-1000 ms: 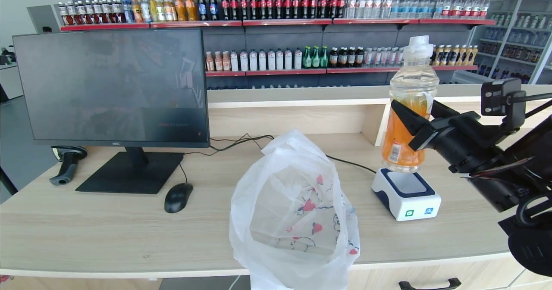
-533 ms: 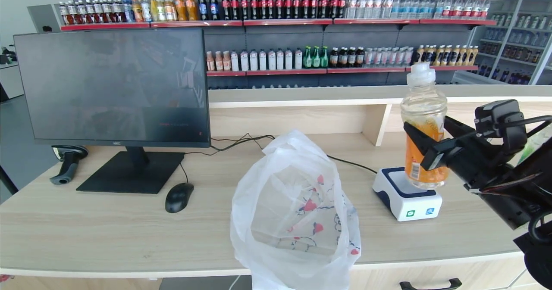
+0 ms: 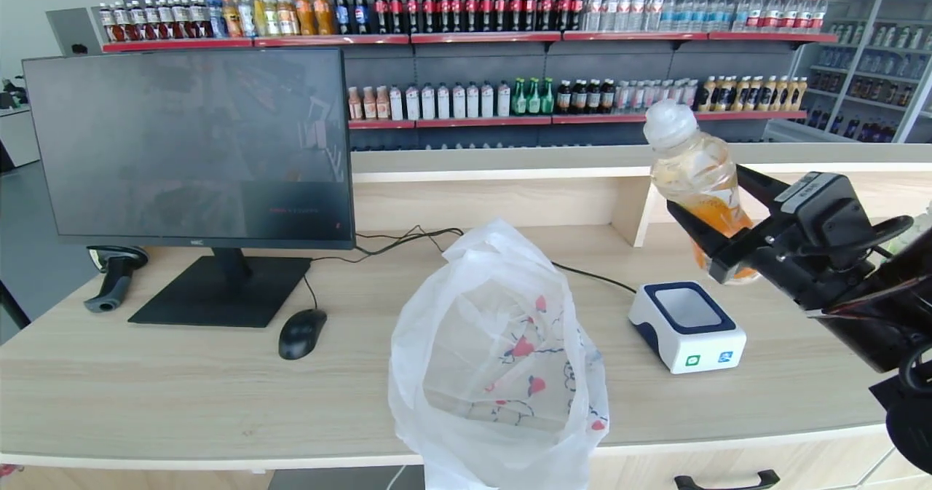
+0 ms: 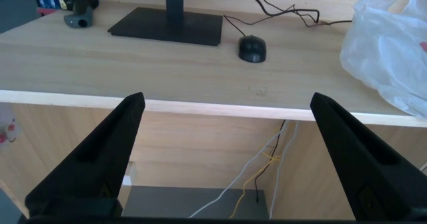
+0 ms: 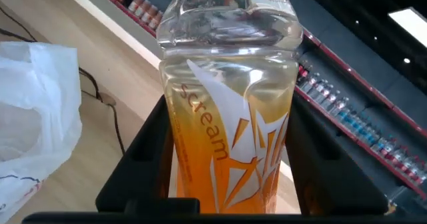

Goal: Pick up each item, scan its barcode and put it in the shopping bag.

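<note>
One bottle (image 3: 688,159), cap tilted leftward, sits pinched in the right gripper (image 3: 699,191) above and just right of the scanner (image 3: 686,325), near the bag (image 3: 499,359); left gripper (image 4: 227,101) spread before the counter (image 4: 167,71).

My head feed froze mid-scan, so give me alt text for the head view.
The right gripper holds an orange drink bottle, tilted with its cap leaning left, in the air just right of the white scanner on the wooden counter. An open white shopping bag sits at the counter's front edge, left of the scanner.
</note>
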Motion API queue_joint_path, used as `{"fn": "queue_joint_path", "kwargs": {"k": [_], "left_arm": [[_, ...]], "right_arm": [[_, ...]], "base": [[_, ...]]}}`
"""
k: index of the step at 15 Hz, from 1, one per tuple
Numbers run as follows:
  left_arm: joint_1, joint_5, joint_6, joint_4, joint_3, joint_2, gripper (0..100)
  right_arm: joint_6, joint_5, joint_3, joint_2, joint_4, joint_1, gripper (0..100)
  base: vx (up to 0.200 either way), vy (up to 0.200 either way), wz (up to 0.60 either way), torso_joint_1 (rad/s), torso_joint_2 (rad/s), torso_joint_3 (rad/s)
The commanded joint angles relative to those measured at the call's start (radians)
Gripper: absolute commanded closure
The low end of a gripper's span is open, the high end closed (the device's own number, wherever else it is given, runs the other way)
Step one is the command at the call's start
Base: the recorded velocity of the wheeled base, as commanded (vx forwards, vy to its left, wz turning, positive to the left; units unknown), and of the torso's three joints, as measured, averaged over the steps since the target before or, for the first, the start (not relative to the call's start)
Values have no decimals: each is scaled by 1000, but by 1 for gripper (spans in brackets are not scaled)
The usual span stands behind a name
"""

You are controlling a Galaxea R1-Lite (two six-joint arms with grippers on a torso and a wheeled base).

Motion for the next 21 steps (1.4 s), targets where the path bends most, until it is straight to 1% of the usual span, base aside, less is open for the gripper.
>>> {"fn": "queue_joint_path", "kwargs": {"k": [1, 3, 4, 6, 9, 10, 13, 14, 17, 21], "left_arm": [[0, 0, -1, 0, 0, 0, 0], [-2, 0, -1, 0, 0, 0, 0], [0, 0, 1, -2, 0, 0, 0], [0, 0, 7, -8, 0, 0, 0], [0, -3, 62, -5, 0, 0, 0], [0, -3, 70, -2, 0, 0, 0], [0, -3, 71, -2, 0, 0, 0], [0, -3, 71, -2, 0, 0, 0], [0, -3, 71, -2, 0, 0, 0], [0, -3, 75, -2, 0, 0, 0]], "right_arm": [[-30, 18, 6, 25, -1, -9, 100], [-50, 25, 37, 22, -1, -14, 100], [-89, 48, 54, 25, -1, -37, 100], [-149, 51, 51, 42, -1, -50, 100], [-179, 79, 16, 80, -1, -52, 100], [-204, 97, 0, 102, -1, -64, 100], [-222, 117, -10, 137, -1, -89, 100], [-224, 117, -27, 146, -1, -89, 100], [-230, 117, -17, 148, -1, -92, 100], [-265, 117, 94, 139, -1, -89, 100]], "base": [[0, 0, 0, 0, 0, 0], [0, 0, 0, 0, 0, 0], [0, 0, 0, 0, 0, 0], [0, 0, 0, 0, 0, 0], [0, 0, 0, 0, 0, 0], [0, 0, 0, 0, 0, 0], [0, 0, 0, 0, 0, 0], [0, 0, 0, 0, 0, 0], [0, 0, 0, 0, 0, 0], [0, 0, 0, 0, 0, 0]]}}
